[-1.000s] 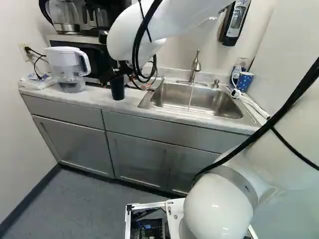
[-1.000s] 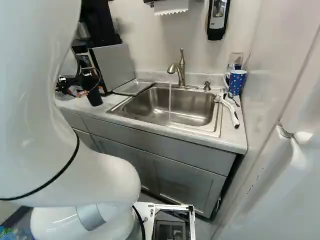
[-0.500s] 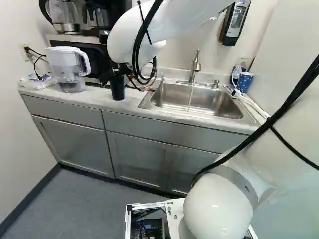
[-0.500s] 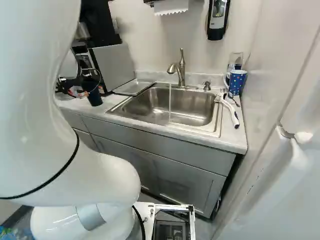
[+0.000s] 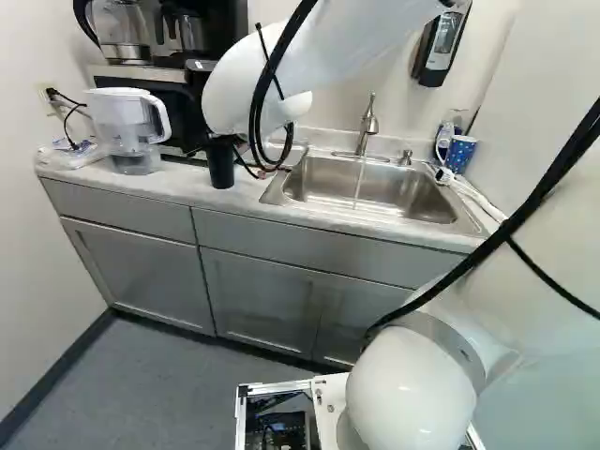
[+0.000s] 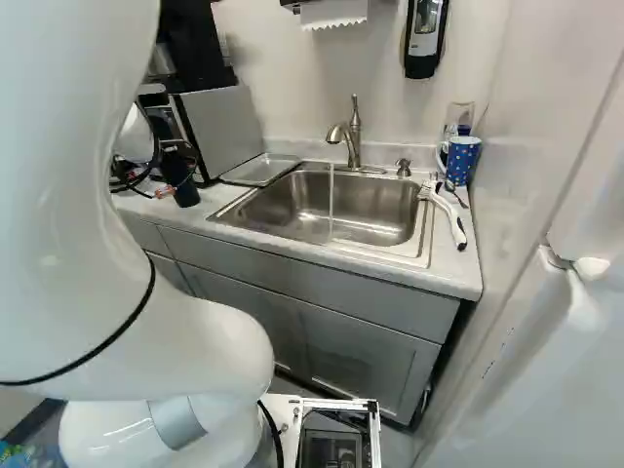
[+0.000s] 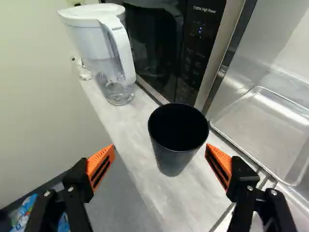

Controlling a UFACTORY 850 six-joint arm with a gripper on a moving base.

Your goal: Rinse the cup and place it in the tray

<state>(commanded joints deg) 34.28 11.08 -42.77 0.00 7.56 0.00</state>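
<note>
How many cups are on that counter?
2. The black cup is beside the microwave, left of the sink in both base views; the blue dotted cup is at the sink's right. Behind it is a partly hidden container; I cannot tell whether that is a cup.

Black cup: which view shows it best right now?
The wrist view: it shows the black cup large and upright, ahead of the open jaws, with rim and inside visible. The left base view shows mainly its side, small; the right base view too, neither showing its inside.

The white arm (image 5: 323, 47) reaches forward, its tool (image 5: 225, 152) angled downward, both fingers (image 7: 101, 163) spread apart
</note>
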